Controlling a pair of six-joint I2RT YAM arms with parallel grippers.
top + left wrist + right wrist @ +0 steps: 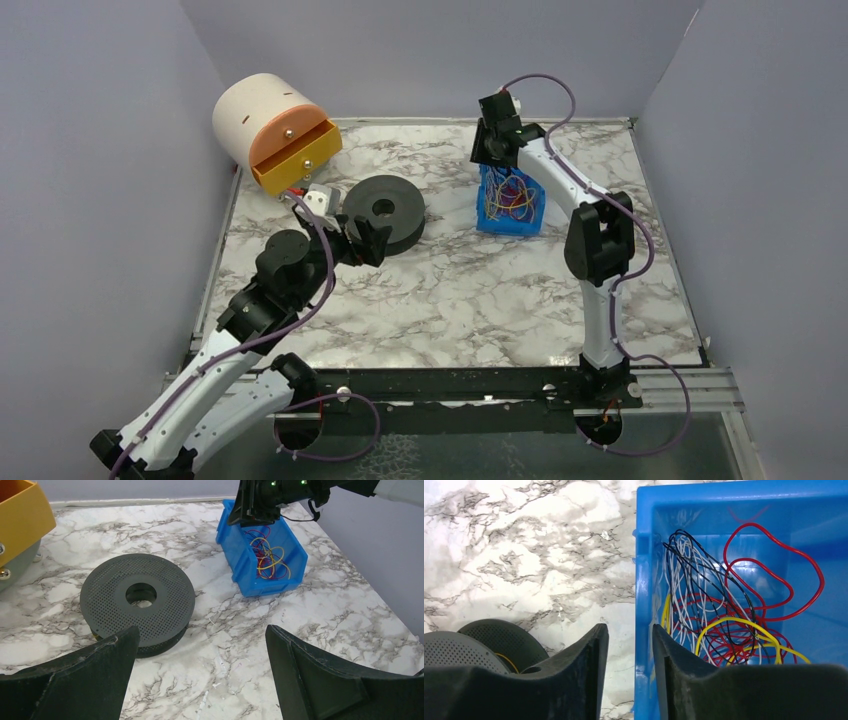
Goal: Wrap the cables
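Note:
The cables (734, 615) are a tangle of thin red, yellow, white and black wires lying in a blue bin (644, 580) at the back right of the table. The same cables (513, 197) also show in the top view and in the left wrist view (270, 557). My right gripper (629, 627) straddles the bin's left wall. One finger is inside the bin and the other outside, with a gap beside the wall, and nothing is gripped. My left gripper (202, 630) hangs wide open and empty above the table, at the front left edge of a black perforated spool (137, 605).
A cream round drawer unit with an orange drawer (295, 155) pulled out stands at the back left. The spool (385, 210) lies between it and the blue bin (510, 225). A yellow strand (506, 661) shows at the spool's rim. Grey walls close in three sides.

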